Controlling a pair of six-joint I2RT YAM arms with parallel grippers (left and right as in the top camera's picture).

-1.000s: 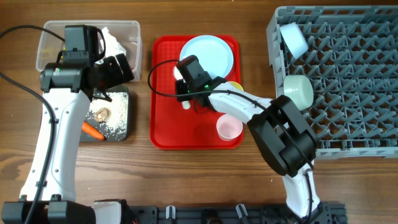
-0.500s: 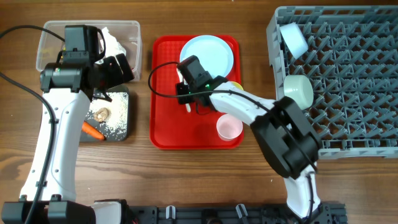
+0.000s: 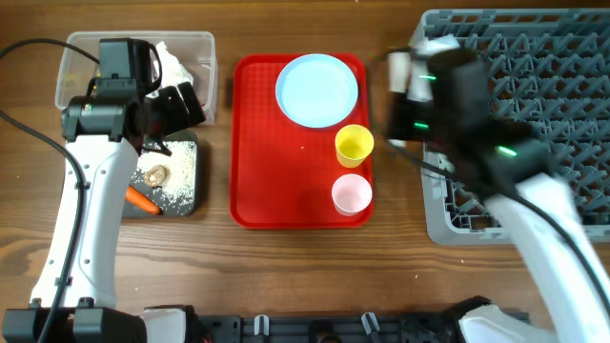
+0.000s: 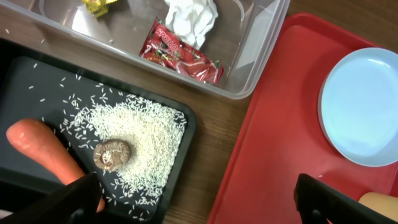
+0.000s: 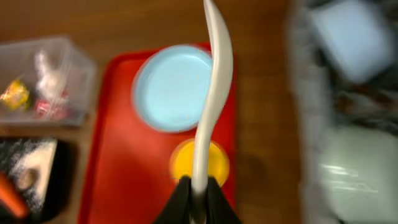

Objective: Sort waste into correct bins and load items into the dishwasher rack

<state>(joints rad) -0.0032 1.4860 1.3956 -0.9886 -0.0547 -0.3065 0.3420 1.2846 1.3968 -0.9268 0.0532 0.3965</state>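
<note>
Pinching the white spoon (image 5: 211, 106) by one end, the right tool (image 5: 198, 198) hovers, blurred, at the dishwasher rack's (image 3: 543, 57) 9 o'clock edge. The left tool (image 4: 199, 196) is spread wide and empty where the clear tub (image 4: 249, 68) meets the black tray (image 4: 37, 81), at the table's (image 3: 286, 286) 10 o'clock. Carrot (image 4: 43, 152), brown lump (image 4: 112, 154) and rice (image 4: 146, 134) lie in the black tray; tissue (image 4: 189, 15) and a red wrapper (image 4: 183, 53) lie in the tub. On the red tray (image 3: 257, 143), the plate (image 3: 317, 89) sits at 12 o'clock, with the yellow cup (image 3: 354, 145) and pink cup (image 3: 351, 193) toward 4.

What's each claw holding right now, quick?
Left claw: open, holding nothing.
Right claw: closed on the long curved white spoon.
</note>
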